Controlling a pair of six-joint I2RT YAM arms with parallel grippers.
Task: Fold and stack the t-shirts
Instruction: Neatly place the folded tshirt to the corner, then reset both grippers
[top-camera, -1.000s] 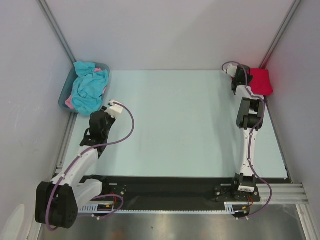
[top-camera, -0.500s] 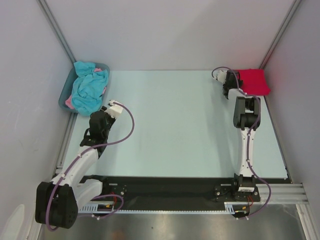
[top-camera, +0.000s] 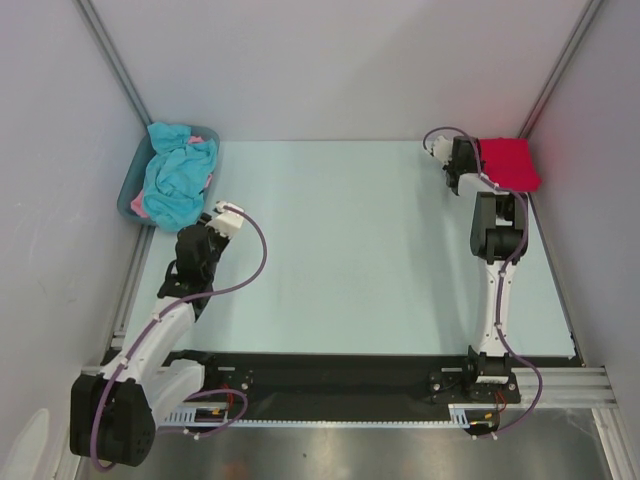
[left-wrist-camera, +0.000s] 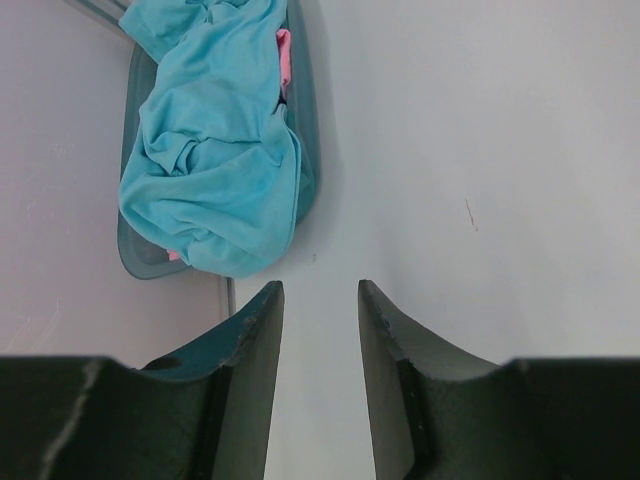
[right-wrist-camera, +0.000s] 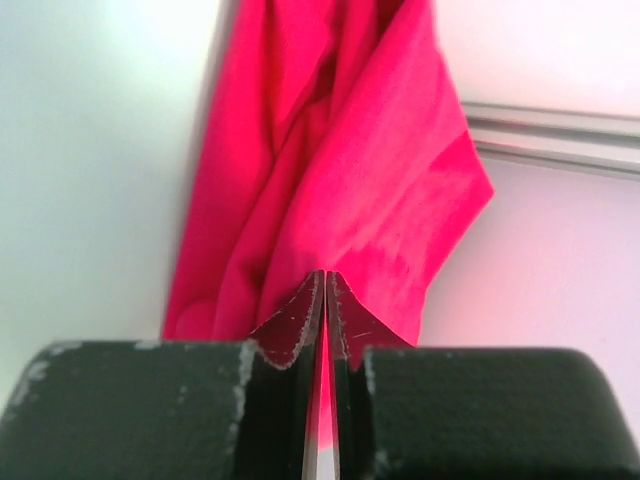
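right tool (right-wrist-camera: 324, 275) pinched tight on red t-shirt (right-wrist-camera: 350, 180), far right corner of surface (top-camera: 350, 240). left tool (left-wrist-camera: 318, 295) gaping, empty, near tub (left-wrist-camera: 305, 120) holding turquoise t-shirt (left-wrist-camera: 215, 180). tip: drag red one slow and low toward middle so it spreads flat.

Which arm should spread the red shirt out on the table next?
Right. The right gripper is shut on the red t-shirt in the far corner; the left gripper hangs open by the tub.

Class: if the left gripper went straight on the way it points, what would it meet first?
Probably bare table: the left gripper, jaws open, points just right of the tub holding the turquoise shirt. Depth is unclear, so it might graze the tub's rim.
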